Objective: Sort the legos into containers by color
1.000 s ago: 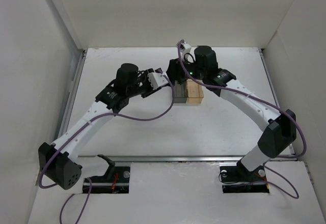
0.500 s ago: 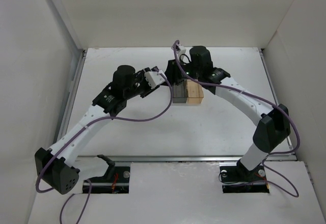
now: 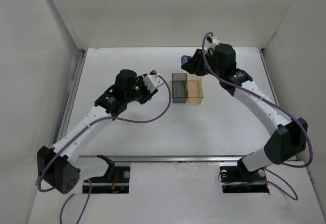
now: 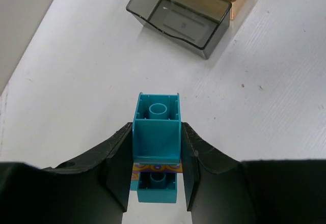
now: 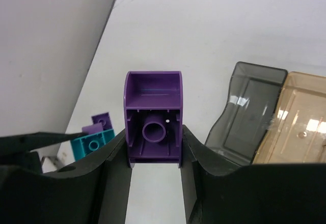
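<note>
My left gripper (image 3: 154,77) is shut on a small stack of legos (image 4: 157,132): a teal brick, a thin orange-and-purple plate, and a second teal brick (image 4: 157,187) below it. It hangs left of the containers. My right gripper (image 3: 187,61) is shut on a purple brick (image 5: 153,116) behind the containers. The purple brick shows as a small dark blob in the top view (image 3: 185,59). The smoky grey bin (image 3: 179,88) and the amber bin (image 3: 195,87) stand joined at mid-table. Both look empty in the wrist views, grey (image 4: 178,23) and amber (image 5: 300,124).
White walls close in the table on the left, back and right. The right wrist view shows the left gripper's teal and purple stack (image 5: 93,141) at its lower left. The arms' purple cables hang over the table.
Both grippers were together over the bins. The right one has drawn back and to the right with the purple brick. The left one has barely moved with the teal stack.
</note>
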{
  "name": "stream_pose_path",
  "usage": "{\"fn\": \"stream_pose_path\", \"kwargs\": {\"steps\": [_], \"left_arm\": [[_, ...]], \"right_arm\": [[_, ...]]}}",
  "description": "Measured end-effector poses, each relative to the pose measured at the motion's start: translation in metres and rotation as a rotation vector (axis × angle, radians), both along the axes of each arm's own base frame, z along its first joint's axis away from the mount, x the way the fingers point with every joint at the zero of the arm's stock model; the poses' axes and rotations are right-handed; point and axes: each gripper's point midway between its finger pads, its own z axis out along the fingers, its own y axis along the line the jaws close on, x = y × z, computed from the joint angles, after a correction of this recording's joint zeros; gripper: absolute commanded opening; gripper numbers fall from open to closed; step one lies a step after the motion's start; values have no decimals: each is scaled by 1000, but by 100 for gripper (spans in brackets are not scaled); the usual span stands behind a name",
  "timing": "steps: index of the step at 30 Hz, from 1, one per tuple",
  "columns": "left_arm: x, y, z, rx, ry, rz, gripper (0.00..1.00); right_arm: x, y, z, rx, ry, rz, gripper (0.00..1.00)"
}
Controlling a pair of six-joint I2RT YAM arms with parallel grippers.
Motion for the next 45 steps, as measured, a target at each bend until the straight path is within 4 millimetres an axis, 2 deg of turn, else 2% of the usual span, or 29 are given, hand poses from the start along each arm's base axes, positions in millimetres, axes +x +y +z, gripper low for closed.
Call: {"fn": "stream_pose_path", "kwargs": {"steps": [2,4,6,8,12,13,15,17,19,20,24,28,29,33,36,39,42,45], "left_arm": [[0,3,-6,2,24,17,0],[0,4,-7,-10,39,31,0],[0,6,-7,-31,57,54,0],[1,7,-8,-54,79,81,0],[3,9,-4,-130,137,156,0],[3,10,-2,-148,147,171,0],[4,8,4,-186,160,194,0],[5,6,10,-216,164,206,0],[6,4,13,-237,167,215,0],[6,4,14,-243,169,218,0],[7,3,18,-265,177,228,0],[9,2,25,-290,174,239,0],[10,2,27,-297,172,241,0],[12,0,41,-333,163,247,0],[17,-7,62,-385,141,238,0],[23,-17,89,-458,118,208,0],[26,-28,112,-527,119,175,0],[27,-38,128,-584,133,151,0]], "right_arm": [[8,-9,-2,-15,-6,-55,0],[14,-7,-16,-39,16,-72,0],[24,-5,-40,-78,59,-88,1],[39,-2,-77,-143,129,-101,5],[54,-2,-159,-281,295,-104,25],[54,-4,-176,-313,332,-107,41],[48,-9,-199,-364,387,-110,47],[42,-12,-203,-394,407,-109,58],[44,-12,-193,-400,382,-114,61],[46,-11,-186,-396,364,-111,66],[47,-6,-149,-379,270,-91,71],[36,2,-108,-347,170,-46,78],[31,2,-97,-331,135,-36,83],[-4,-10,-45,-270,-25,-10,84],[-29,-18,0,-237,-170,2,84],[-54,-8,36,-211,-305,57,84],[-77,10,50,-191,-381,149,99],[-92,21,48,-189,-404,222,100]]}}
